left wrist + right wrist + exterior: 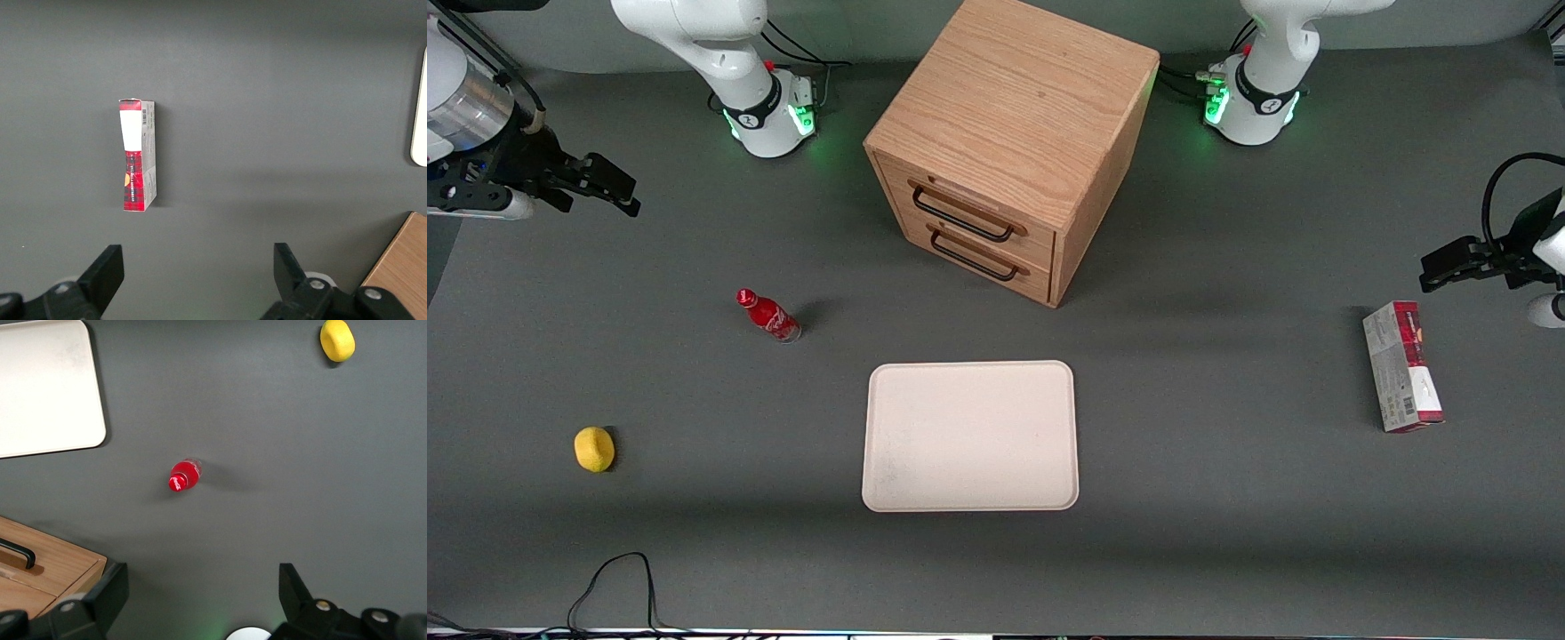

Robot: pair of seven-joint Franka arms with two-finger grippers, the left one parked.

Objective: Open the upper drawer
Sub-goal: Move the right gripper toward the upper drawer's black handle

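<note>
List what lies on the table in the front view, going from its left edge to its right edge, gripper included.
gripper, open → yellow lemon → red bottle → beige tray → upper drawer of the cabinet → red carton.

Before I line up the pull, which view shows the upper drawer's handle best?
The front view: the upper drawer shows whole, shut, the gripper far off, jaws open. The right wrist view catches one handle end; the left wrist view only a cabinet corner.
</note>
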